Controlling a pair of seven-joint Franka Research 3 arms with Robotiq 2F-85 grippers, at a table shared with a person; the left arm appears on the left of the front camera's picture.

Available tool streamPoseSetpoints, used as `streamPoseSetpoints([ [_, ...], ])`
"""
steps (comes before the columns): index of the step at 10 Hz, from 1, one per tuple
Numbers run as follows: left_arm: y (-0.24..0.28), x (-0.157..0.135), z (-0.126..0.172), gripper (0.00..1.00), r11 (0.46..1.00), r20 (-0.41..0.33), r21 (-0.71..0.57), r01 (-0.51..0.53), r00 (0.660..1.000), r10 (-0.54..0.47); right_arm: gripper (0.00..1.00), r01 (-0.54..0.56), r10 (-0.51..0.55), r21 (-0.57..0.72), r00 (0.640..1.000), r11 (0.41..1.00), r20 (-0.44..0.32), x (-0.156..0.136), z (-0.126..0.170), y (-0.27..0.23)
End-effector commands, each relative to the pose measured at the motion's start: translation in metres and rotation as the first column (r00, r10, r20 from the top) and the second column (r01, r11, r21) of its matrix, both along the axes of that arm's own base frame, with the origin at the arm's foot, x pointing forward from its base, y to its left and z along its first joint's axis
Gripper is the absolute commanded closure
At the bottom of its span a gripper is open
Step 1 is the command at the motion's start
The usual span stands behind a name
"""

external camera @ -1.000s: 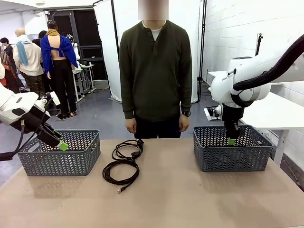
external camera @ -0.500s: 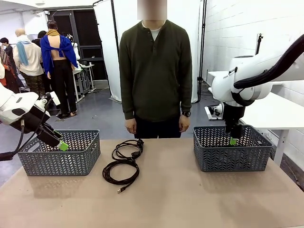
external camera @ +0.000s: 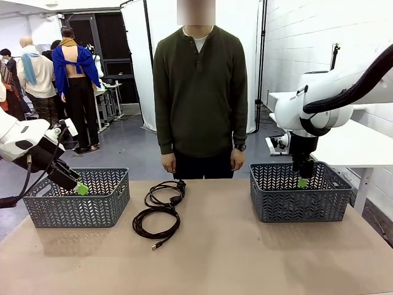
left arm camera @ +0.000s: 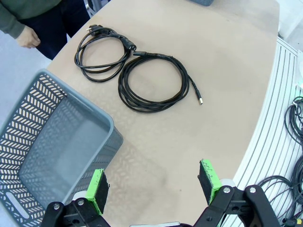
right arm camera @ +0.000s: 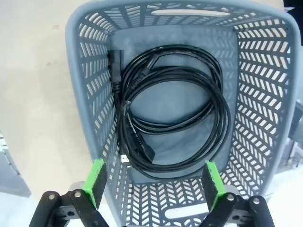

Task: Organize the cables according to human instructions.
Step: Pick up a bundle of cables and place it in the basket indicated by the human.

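Observation:
Two coiled black cables lie on the tan table between the baskets: one nearer the person (external camera: 166,192) (left arm camera: 102,52), one nearer me with a USB end (external camera: 156,222) (left arm camera: 154,82). More coiled black cable (right arm camera: 175,123) rests on the floor of the right grey basket (external camera: 295,198) (right arm camera: 90,94). My right gripper (external camera: 302,181) (right arm camera: 154,182) hangs open over that basket, fingers apart and holding nothing. My left gripper (external camera: 81,188) (left arm camera: 154,187) is open and holds nothing at the front rim of the left grey basket (external camera: 77,200) (left arm camera: 52,142), whose inside looks bare.
The person stands at the far edge, hands (external camera: 169,163) hanging by their sides. A white table (external camera: 356,144) stands beyond the right basket. Loose cords (left arm camera: 293,179) lie off the table's rounded edge. Open tabletop stretches in front of the cables.
The right arm has risen slightly above the right basket. The left arm and the cables on the table have not moved.

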State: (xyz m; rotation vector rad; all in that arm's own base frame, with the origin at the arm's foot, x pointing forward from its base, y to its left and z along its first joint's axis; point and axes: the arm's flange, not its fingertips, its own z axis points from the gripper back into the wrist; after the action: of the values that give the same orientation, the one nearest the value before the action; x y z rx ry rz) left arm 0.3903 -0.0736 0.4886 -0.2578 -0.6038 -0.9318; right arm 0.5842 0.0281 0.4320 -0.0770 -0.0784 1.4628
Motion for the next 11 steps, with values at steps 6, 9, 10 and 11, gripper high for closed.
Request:
streamPoseSetpoints([
  [6,0.003,0.001,-0.001,0.0,1.0,0.001,-0.014,0.02,1.0,-0.02,0.0,0.218,-0.213,0.102,0.976,0.971,-0.051,-0.014,0.044,0.026],
  [9,0.003,0.001,-0.001,0.0,1.0,0.001,-0.014,0.02,1.0,-0.02,0.0,0.301,-0.299,0.164,0.954,0.94,-0.036,-0.047,0.059,0.05],
  [10,0.003,0.001,-0.001,0.0,1.0,0.001,-0.014,0.02,1.0,-0.02,0.0,0.342,-0.344,0.217,0.938,0.914,-0.029,-0.062,0.06,0.057],
  [11,0.003,0.001,-0.001,0.0,1.0,0.001,-0.014,0.02,1.0,-0.02,0.0,0.367,-0.376,0.256,0.926,0.894,-0.015,-0.075,0.061,0.066],
])
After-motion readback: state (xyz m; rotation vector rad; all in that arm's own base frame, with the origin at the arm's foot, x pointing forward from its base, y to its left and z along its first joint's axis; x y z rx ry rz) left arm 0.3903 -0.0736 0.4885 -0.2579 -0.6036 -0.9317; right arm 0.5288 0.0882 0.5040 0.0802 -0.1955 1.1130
